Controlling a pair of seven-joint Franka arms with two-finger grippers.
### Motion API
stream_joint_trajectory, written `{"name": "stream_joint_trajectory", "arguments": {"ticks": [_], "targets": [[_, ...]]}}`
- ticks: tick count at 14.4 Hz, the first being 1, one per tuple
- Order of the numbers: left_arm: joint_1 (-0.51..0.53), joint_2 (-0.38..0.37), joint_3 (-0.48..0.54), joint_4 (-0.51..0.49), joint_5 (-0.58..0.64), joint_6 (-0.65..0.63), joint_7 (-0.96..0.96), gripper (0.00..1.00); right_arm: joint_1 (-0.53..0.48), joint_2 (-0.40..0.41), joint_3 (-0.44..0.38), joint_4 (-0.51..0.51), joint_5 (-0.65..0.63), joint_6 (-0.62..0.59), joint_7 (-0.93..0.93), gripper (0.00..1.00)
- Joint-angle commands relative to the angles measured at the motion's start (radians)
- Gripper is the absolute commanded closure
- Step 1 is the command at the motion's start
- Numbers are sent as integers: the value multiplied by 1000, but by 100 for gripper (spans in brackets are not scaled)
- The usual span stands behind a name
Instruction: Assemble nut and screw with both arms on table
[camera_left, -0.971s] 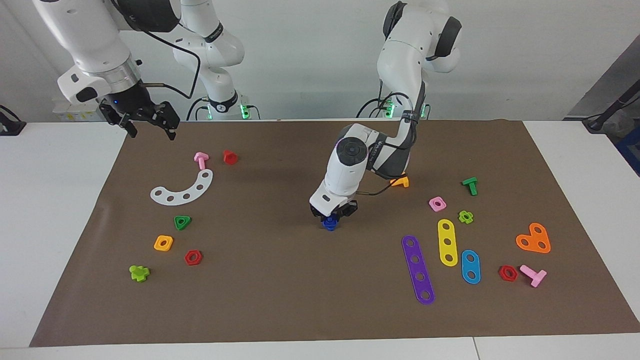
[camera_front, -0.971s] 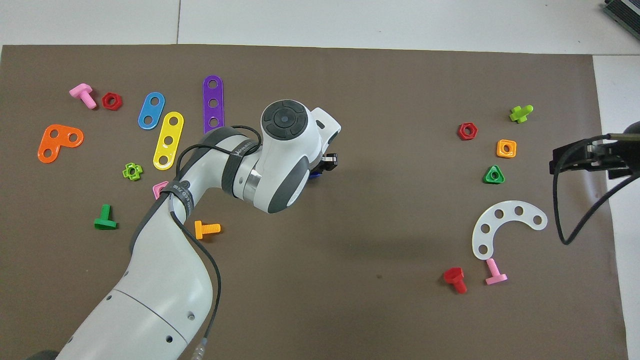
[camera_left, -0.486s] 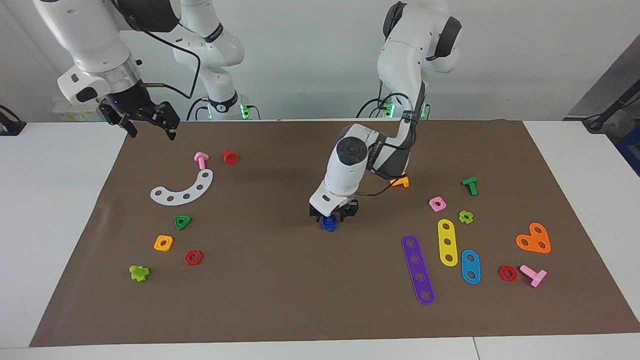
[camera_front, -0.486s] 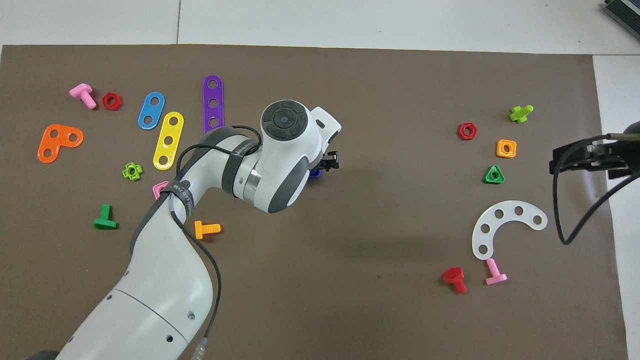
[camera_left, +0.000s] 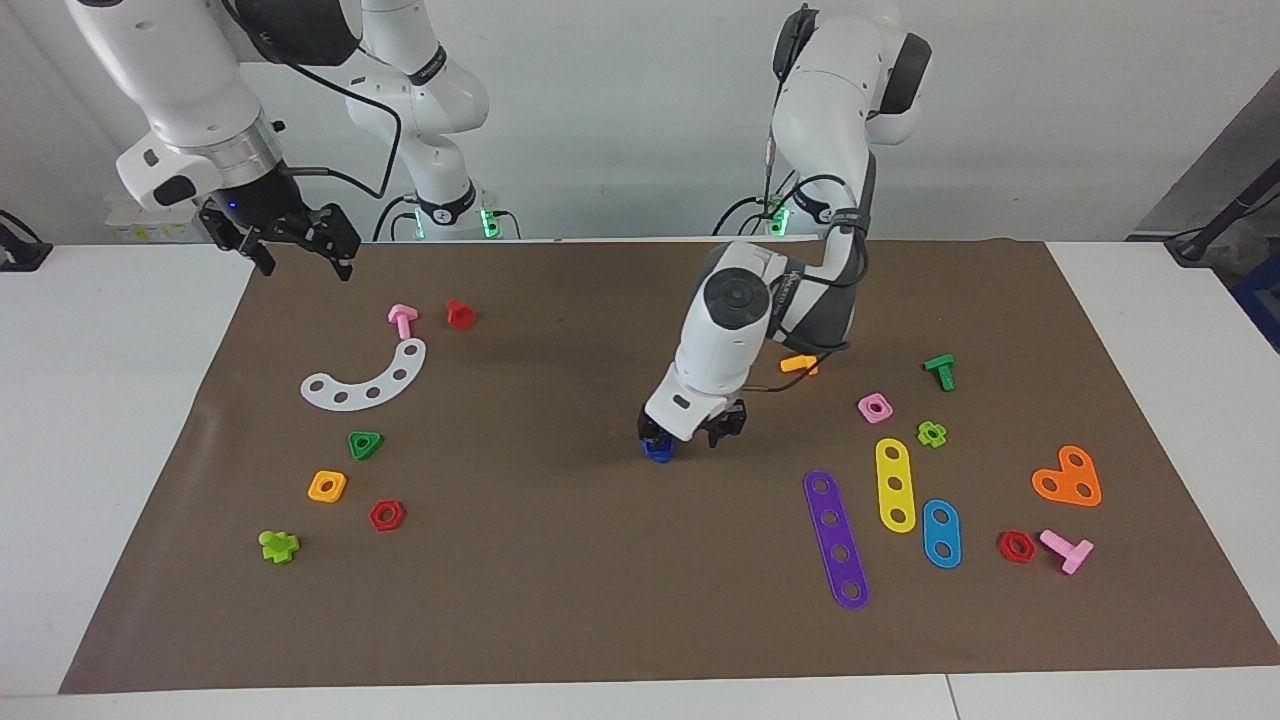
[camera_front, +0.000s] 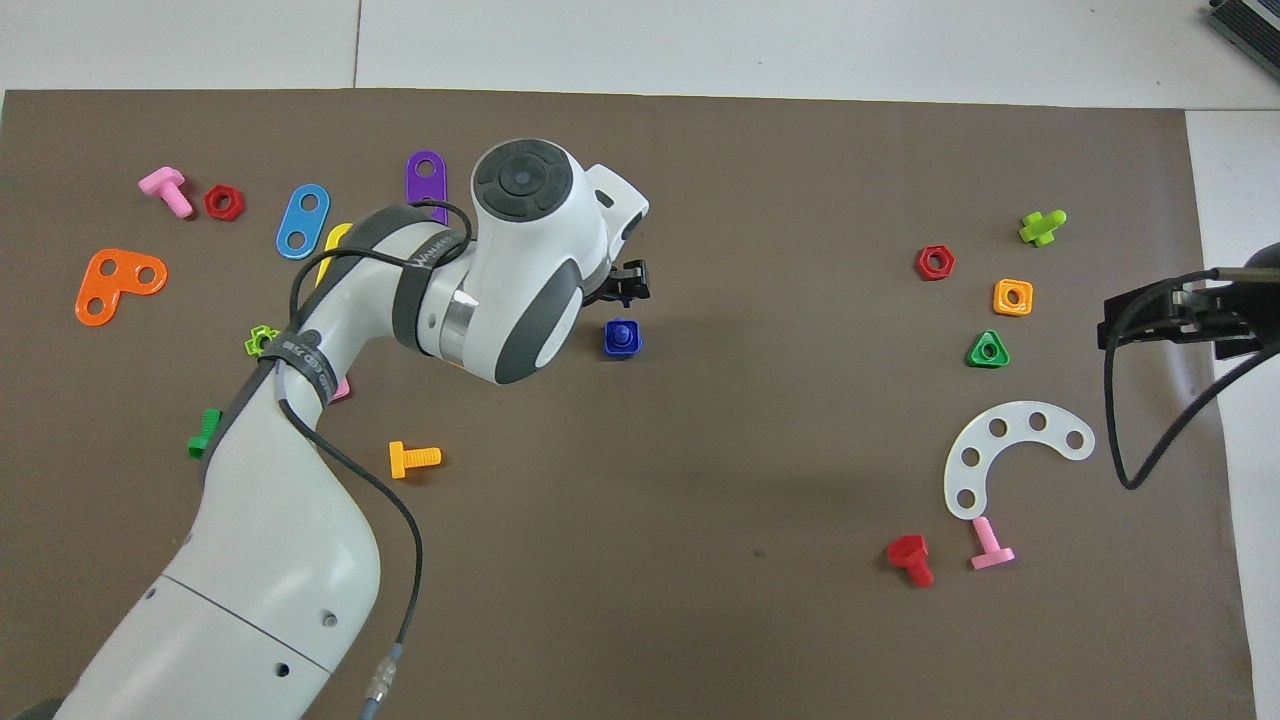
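The dark-blue nut (camera_left: 657, 450) lies flat near the middle of the brown mat (camera_left: 560, 600), with the dark-blue screw standing in its centre hole (camera_front: 622, 335). My left gripper (camera_left: 690, 435) hangs open just above the mat, beside the blue pair toward the left arm's end, and holds nothing; it also shows in the overhead view (camera_front: 628, 290). My right gripper (camera_left: 300, 248) waits open and empty, raised over the mat's edge at the right arm's end (camera_front: 1170, 315).
An orange bolt (camera_left: 797, 364), a pink nut (camera_left: 874, 407), a green bolt (camera_left: 940, 371) and coloured strips (camera_left: 836, 538) lie toward the left arm's end. A white arc (camera_left: 366, 378), pink bolt (camera_left: 402, 320), red bolt (camera_left: 459, 314) and orange nut (camera_left: 327, 486) lie toward the right arm's end.
My left gripper has let go of the blue pair, opened and shifted off it toward the left arm's end. The blue pair stays on the mat. The right arm has not moved.
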Motion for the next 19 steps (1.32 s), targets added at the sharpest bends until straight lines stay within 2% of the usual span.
{"name": "stream_joint_trajectory", "arguments": {"ticks": [1,4,8,9,12,19], "targets": [[121,-76,-11,30,29,-60,6,9,-3,-13,10,-12,5,-8,-23,0],[260,-200,-11,-39,24,-88,84,9,-4,-14,10,-12,5,-10,-23,0],[367,-265,-3,-51,81,-199,232,6,-3,-13,10,-12,5,-11,-23,0],[388,-289,-3,-68,87,-235,281,0,-3,-13,10,-12,5,-10,-23,0],[413,-370,-2,-126,92,-308,322,0,-3,-13,10,-12,5,-10,-23,0],[413,-478,0,-154,104,-422,426,0,-3,-14,10,-12,5,-10,-23,0]]}}
